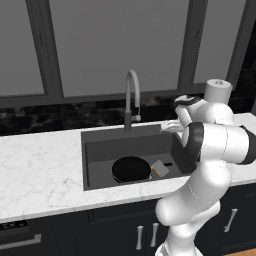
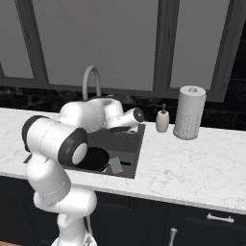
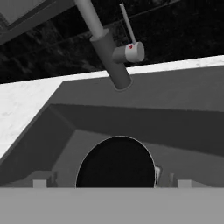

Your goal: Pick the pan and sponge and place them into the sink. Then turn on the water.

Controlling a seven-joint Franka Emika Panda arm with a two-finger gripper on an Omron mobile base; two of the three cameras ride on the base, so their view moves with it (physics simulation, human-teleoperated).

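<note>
Both pan (image 1: 131,169) and sponge (image 1: 160,168) already lie in the sink (image 1: 100,150); the hand (image 1: 170,126), spread and empty, hangs over the basin facing the faucet (image 3: 111,52), likely for the water.

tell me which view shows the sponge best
The left base view: the sponge lies unobstructed on the floor of the sink, just right of the pan. The right base view shows the sponge too, but smaller and crowded by the arm. In the hand view I can't make it out.
</note>
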